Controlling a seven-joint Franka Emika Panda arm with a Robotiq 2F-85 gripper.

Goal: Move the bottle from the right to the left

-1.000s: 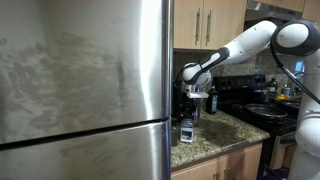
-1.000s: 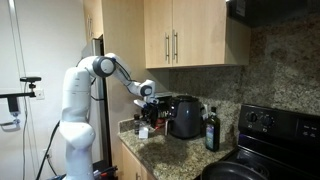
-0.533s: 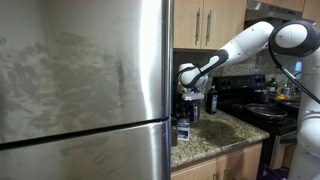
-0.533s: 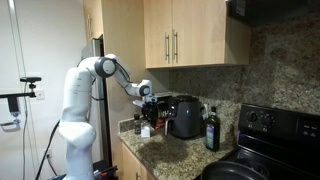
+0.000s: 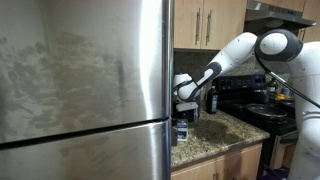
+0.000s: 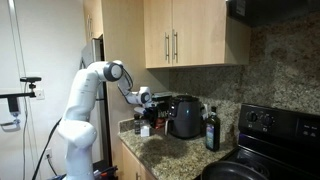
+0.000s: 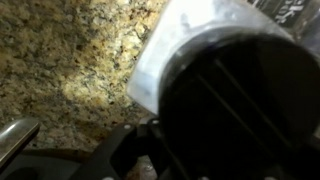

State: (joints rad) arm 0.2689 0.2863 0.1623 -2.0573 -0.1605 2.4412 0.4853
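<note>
Arm [image 5: 232, 55] lowered; bottle [image 5: 183, 129] on counter [image 5: 218, 134] beneath jaws, contact unclear.

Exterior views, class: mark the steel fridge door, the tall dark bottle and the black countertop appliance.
steel fridge door [image 5: 80, 70], exterior view, middle of the upper panel.
tall dark bottle [image 6: 211, 132], exterior view, its body.
black countertop appliance [image 6: 184, 118], exterior view, its front.

White arm [image 5: 235, 50] reaches low, pincer [image 5: 184, 103] pointing downward.
</note>
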